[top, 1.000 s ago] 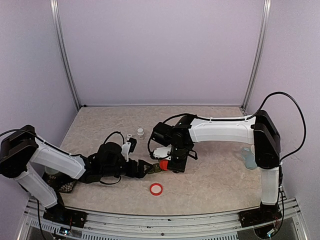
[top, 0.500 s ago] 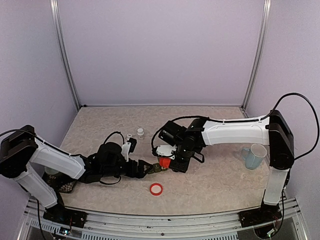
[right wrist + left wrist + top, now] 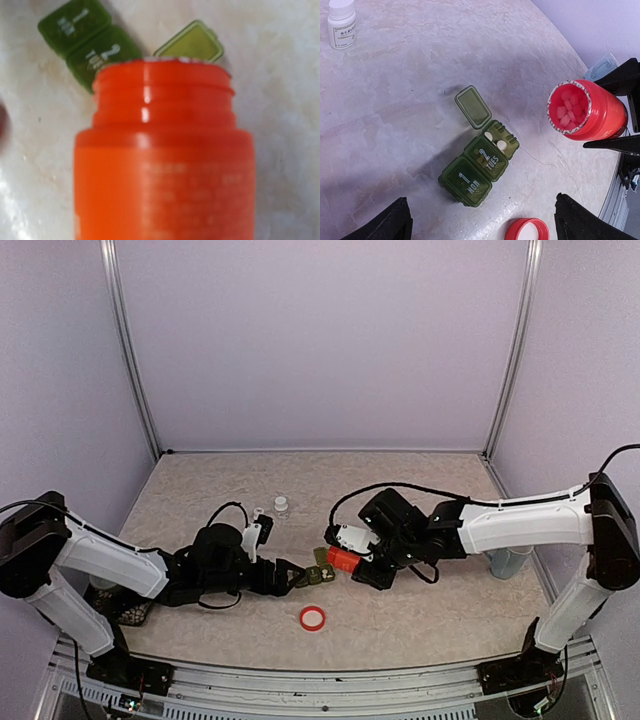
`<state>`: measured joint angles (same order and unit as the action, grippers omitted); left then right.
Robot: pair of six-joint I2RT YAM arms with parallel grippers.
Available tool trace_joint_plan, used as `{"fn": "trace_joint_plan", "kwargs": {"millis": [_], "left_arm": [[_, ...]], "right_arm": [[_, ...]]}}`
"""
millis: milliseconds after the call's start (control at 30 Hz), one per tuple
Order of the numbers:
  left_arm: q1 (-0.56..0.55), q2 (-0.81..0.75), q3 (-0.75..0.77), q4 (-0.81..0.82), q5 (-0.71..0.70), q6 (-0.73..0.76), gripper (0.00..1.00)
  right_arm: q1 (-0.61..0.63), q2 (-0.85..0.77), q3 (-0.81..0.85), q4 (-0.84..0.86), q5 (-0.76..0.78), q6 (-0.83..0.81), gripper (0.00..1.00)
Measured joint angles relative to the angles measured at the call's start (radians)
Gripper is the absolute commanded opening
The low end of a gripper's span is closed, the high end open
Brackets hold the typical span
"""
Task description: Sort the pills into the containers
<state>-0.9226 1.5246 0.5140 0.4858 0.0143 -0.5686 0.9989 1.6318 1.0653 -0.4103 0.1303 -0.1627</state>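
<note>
The dark green containers (image 3: 477, 169) lie on the table as a strip of three compartments. "1 MON" and "2 TUES" are closed. The third lid (image 3: 473, 106) stands open over two white pills (image 3: 495, 141). My left gripper (image 3: 482, 226) hovers open just short of the strip (image 3: 321, 573), holding nothing. An open red pill bottle (image 3: 592, 112), full of pink pills (image 3: 568, 107), is tilted on its side with its mouth toward the containers. My right gripper (image 3: 352, 562) is shut on it. In the right wrist view the bottle (image 3: 165, 160) hides the fingers, with the containers (image 3: 90, 42) beyond.
The bottle's red cap (image 3: 312, 617) lies on the table in front of the containers. A small white bottle (image 3: 281, 505) stands farther back. A pale blue mug (image 3: 507, 562) sits at the right behind my right arm. A dark object (image 3: 130, 612) lies by my left arm's base.
My right arm has swung out to the right and raised its gripper slightly, partly hiding the mug. The red bottle shifted slightly right. The left arm stayed still.
</note>
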Motion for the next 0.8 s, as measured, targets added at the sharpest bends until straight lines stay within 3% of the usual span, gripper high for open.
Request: {"fn": "trace_joint_plan", "kwargs": {"millis": [300, 533, 800], "left_arm": [[-0.011, -0.025, -0.001, -0.007, -0.004, -0.003, 0.97], [-0.037, -0.091, 0.001, -0.048, -0.01, -0.002, 0.97], [-0.097, -0.145, 0.04, -0.137, -0.031, 0.003, 0.97]], "right_arm": [[-0.01, -0.175, -0.302, 0.409, -0.005, 0.041, 0.29], [-0.017, -0.356, -0.579, 0.82, 0.032, 0.057, 0.32], [-0.018, -0.419, -0.813, 1.287, 0.069, 0.052, 0.34]]}}
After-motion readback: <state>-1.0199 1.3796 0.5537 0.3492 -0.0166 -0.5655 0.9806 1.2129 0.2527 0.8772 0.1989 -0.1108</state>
